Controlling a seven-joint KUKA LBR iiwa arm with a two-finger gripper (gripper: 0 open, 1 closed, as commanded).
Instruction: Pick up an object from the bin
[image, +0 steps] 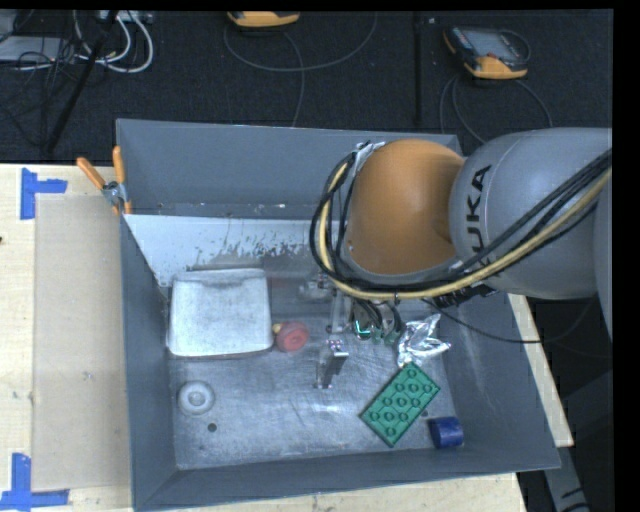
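Grey, scuffed metal made up the bin (145, 350), and a white block (220, 316) lay toward its left side, the mark for placing everything else. Just off the block's lower right corner, almost touching it, sat a small red cap (292, 337). The gripper (330, 372) hung past the cap, on the side away from the block, low over bare floor and apart from the cap. Whether it was open or closed could not be told, and nothing showed in its hold. Farther from the block in the same direction lay a crumpled foil scrap (420, 340), a green studded plate (400, 403) and, beyond that, a small blue piece (446, 432). Below the block sat a grey disc (197, 398). The cap was nearest the gripper and seemed the likely pick. It looked light and stiff, probably smooth plastic, so it might skid or roll if nudged. A centred hold across its round sides would suit best, with care not to jam against the block.
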